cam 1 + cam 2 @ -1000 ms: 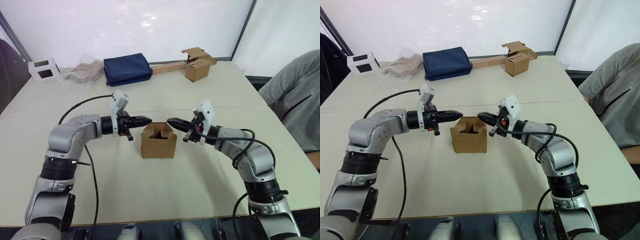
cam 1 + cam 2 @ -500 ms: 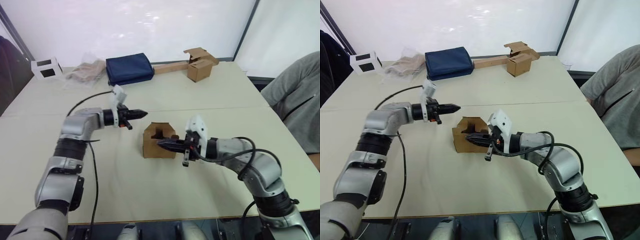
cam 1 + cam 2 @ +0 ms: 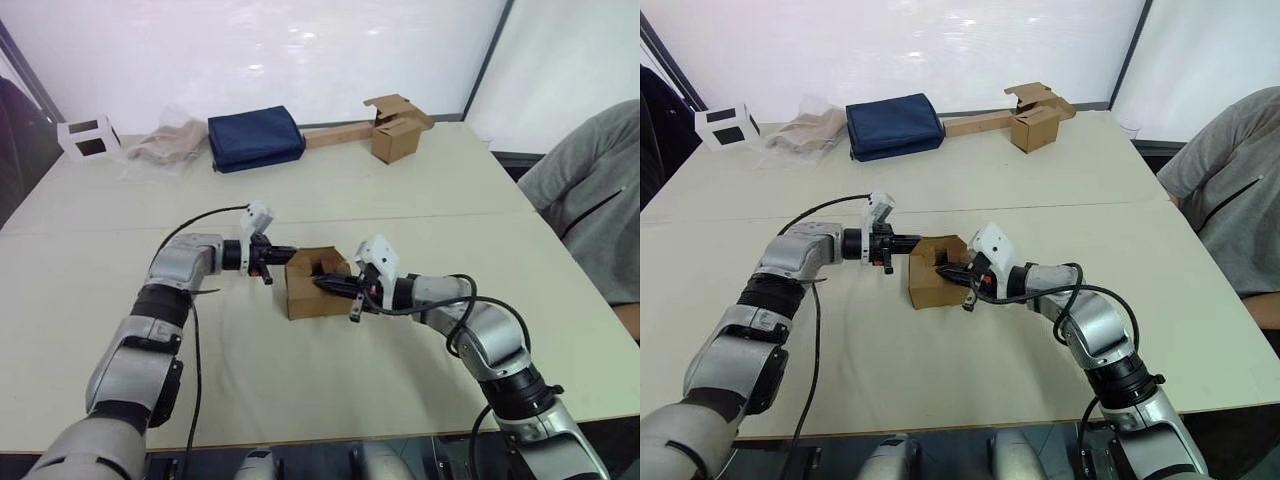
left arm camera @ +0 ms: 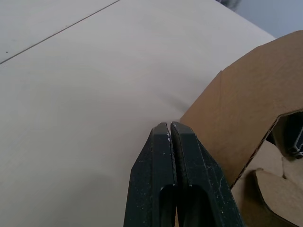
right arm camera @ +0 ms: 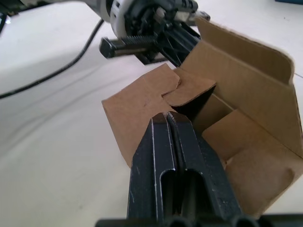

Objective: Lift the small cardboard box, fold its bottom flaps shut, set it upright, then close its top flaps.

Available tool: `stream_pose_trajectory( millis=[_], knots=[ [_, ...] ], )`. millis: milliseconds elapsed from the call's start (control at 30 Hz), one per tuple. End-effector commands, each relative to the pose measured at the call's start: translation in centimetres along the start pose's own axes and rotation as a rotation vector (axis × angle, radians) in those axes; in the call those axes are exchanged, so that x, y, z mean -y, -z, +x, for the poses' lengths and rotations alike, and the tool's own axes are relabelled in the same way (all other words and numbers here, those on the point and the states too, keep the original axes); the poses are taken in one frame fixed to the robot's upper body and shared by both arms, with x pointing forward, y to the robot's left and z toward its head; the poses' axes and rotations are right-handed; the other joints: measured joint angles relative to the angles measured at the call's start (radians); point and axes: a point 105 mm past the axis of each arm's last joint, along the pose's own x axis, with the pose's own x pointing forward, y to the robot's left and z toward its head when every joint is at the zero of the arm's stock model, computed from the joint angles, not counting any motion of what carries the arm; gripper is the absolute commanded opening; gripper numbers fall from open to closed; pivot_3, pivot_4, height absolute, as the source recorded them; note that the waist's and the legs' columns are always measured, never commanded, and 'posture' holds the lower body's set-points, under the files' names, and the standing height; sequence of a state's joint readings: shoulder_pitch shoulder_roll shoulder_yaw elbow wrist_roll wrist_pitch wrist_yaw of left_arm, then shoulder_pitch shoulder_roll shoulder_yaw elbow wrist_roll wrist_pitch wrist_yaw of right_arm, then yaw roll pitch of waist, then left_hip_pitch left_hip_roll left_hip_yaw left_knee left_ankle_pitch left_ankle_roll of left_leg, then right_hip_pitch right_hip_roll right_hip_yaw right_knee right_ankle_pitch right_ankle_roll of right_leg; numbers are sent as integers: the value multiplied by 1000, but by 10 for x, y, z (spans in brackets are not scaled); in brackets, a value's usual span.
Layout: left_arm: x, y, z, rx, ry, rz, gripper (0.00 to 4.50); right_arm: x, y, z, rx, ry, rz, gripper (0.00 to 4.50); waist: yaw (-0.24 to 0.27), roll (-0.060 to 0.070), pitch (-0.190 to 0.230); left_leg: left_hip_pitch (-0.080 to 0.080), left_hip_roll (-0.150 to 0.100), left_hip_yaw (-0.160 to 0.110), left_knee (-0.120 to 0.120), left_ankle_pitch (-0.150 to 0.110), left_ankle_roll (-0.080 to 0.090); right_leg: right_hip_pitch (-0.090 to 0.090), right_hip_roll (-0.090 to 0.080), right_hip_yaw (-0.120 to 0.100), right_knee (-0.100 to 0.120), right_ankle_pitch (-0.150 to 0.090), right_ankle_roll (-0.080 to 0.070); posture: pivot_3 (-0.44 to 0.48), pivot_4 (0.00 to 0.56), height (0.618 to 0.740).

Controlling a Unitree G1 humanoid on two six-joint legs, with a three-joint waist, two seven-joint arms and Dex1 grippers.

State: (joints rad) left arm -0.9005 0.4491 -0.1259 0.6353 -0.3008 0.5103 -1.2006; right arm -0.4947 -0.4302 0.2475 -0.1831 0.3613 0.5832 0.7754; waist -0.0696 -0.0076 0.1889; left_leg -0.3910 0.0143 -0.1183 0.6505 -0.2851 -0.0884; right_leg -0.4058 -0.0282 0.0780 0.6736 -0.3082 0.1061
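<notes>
Box [image 3: 318, 284], small, brown cardboard: stood mid-table, top flaps [image 5: 163, 92] partly open. Judged light, thin-walled, easily crushed or slid; best held by opposite side walls. Left gripper [image 3: 282, 252] closed against its side; right gripper [image 3: 325, 283] closed, tips over the opening.
</notes>
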Motion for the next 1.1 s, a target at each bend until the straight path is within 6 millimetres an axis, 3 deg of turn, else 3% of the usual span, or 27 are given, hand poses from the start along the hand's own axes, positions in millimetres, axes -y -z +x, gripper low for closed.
stream_pose_trajectory(
  millis=[33,267,533,667,800,1100],
  knots=[
    [5,-7,-4,6,17,34,57,-1,1,3,-17,-9,-40,0,0,0,0,0,0,0,0,0,0,0,0,0,0,0,0,0,150,740],
    [2,-8,-14,16,-20,31,57,-2,0,3,-15,-11,-47,0,0,0,0,0,0,0,0,0,0,0,0,0,0,0,0,0,150,740],
    [35,-31,-38,96,65,53,57,2,-16,-4,45,18,-33,0,1,0,0,0,0,0,0,0,0,0,0,0,0,0,0,0,150,740],
    [53,-27,-45,88,112,35,57,2,-16,-5,39,24,-33,0,1,0,0,0,0,0,0,0,0,0,0,0,0,0,0,0,150,740],
    [72,-8,-46,35,163,7,57,2,-13,-6,26,27,-34,0,0,0,0,0,0,0,0,0,0,0,0,0,1,0,0,0,150,740],
    [55,14,-23,-35,81,42,57,0,-15,-8,27,30,-33,0,7,0,0,0,0,0,1,0,0,1,0,0,1,0,0,0,150,740]
  ],
)
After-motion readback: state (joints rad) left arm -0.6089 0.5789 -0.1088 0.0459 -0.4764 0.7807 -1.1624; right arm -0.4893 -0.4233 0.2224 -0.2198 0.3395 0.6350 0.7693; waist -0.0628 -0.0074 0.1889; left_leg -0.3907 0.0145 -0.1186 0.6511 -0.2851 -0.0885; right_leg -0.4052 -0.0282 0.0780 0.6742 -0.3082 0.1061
